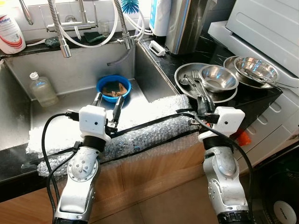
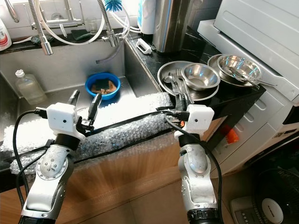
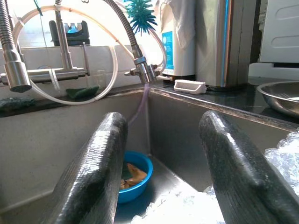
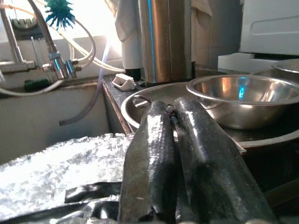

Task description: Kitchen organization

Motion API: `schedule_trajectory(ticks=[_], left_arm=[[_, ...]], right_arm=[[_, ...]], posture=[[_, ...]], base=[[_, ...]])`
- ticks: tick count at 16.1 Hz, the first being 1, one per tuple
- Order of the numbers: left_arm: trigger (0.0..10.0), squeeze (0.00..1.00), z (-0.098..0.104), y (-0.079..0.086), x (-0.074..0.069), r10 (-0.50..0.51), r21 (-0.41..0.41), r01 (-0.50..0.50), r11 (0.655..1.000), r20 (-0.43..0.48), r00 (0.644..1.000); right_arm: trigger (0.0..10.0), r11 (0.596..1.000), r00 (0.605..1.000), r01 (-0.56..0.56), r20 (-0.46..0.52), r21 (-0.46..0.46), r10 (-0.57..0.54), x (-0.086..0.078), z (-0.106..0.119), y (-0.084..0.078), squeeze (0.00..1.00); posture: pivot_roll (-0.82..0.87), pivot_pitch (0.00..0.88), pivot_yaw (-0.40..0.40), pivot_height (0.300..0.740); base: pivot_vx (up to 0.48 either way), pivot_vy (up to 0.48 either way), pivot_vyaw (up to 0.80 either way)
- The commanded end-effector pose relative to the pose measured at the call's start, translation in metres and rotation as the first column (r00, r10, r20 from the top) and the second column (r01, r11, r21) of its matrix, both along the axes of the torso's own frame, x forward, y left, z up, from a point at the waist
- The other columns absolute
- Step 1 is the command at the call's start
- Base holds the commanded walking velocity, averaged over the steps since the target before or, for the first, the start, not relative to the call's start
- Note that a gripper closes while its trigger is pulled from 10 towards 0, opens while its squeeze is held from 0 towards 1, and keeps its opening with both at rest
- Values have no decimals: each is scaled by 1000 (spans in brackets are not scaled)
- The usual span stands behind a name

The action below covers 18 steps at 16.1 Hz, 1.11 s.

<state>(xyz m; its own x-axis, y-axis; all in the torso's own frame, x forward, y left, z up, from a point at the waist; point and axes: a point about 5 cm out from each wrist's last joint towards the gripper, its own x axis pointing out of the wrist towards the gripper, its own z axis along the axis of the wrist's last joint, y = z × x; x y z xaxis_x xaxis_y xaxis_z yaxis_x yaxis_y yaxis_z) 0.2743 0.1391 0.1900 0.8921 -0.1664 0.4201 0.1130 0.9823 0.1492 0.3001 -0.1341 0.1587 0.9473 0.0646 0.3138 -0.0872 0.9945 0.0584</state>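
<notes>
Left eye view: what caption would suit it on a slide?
Robot at a kitchen sink: left gripper open near a blue bowl, right gripper shut beside steel bowls.

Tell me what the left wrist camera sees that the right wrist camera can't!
Left wrist view: the left gripper, fingers apart, looks into the sink at a blue bowl with scraps inside. Right wrist view: the right gripper, fingers pressed together, points at a steel bowl sitting on a steel plate. Both views share the teal brush, the faucet hoses and the bubble wrap.
</notes>
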Motion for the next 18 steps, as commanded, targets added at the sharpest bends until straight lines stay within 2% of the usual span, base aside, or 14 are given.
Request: schedule_trajectory(ticks=[1, 6, 8, 13, 18], left_arm=[[10000, 0, -4, -4, 2, -5, 15, 6, 1000, -15, 1000], [10000, 0, -5, -5, 1, -9, 16, 10, 1000, -17, 1000], [10000, 0, -4, -4, 2, -8, 17, 8, 1000, -16, 1000], [10000, 0, -4, -5, 2, -7, 18, 7, 1000, -14, 1000], [10000, 0, -5, -6, 2, -9, 17, 9, 1000, -14, 1000]], right_arm=[[10000, 1000, 1000, 15, -27, -19, -16, 0, -4, -2, 0], [10000, 998, 998, 54, -23, -9, -54, 2, 1, -5, 0], [10000, 999, 999, 38, 37, 15, -39, 1, 14, -2, 0], [10000, 998, 996, -29, 83, -60, 33, 0, 22, 8, 0], [10000, 992, 993, -48, 103, -115, 60, -1, 24, 11, 0]], posture=[[60, 114, -98, 740], [61, 113, -98, 740], [62, 113, -97, 740], [61, 112, -100, 740], [61, 112, -102, 740]], base=[[0, 0, 0], [0, 0, 0], [0, 0, 0], [0, 0, 0], [0, 0, 0]])
